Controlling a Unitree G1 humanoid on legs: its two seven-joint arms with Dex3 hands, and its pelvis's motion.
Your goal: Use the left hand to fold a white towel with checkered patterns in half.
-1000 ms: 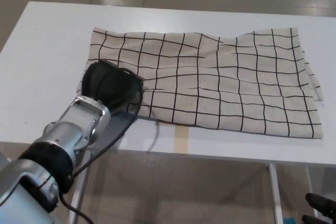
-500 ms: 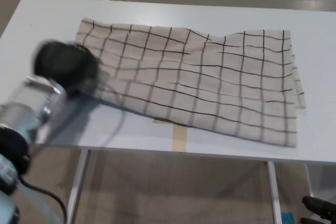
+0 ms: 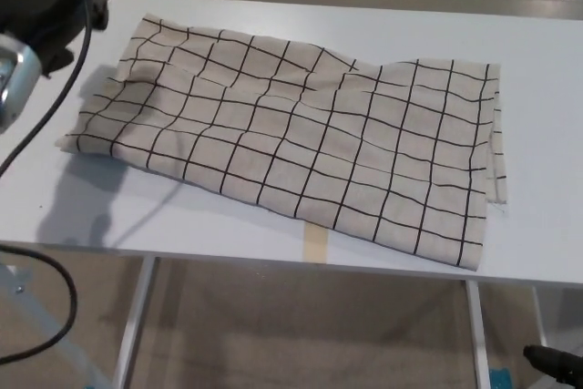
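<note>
Because the towel (image 3: 291, 143) looks thin, light and limp, spread wrinkled across the surface (image 3: 547, 134), its near-left corner suits a pinch; whether the left hand (image 3: 46, 2) is spread, I cannot tell.

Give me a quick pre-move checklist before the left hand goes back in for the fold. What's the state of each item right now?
1. Towel fully on the table: ok; no edge hangs over the rim.
2. Towel lying flat: not ok; it is skewed on the table and rippled near the middle.
3. Fold done: not ok; the towel lies folded over, but unevenly, with a second layer showing at its right edge.
4. Left hand clear of the towel: ok; it is at the upper left corner of the view, holding nothing of the cloth.
5. Left hand open for a grasp: cannot tell; its fingers do not show clearly.
6. Right hand out of the way: ok; it is low, below the table edge.
</note>
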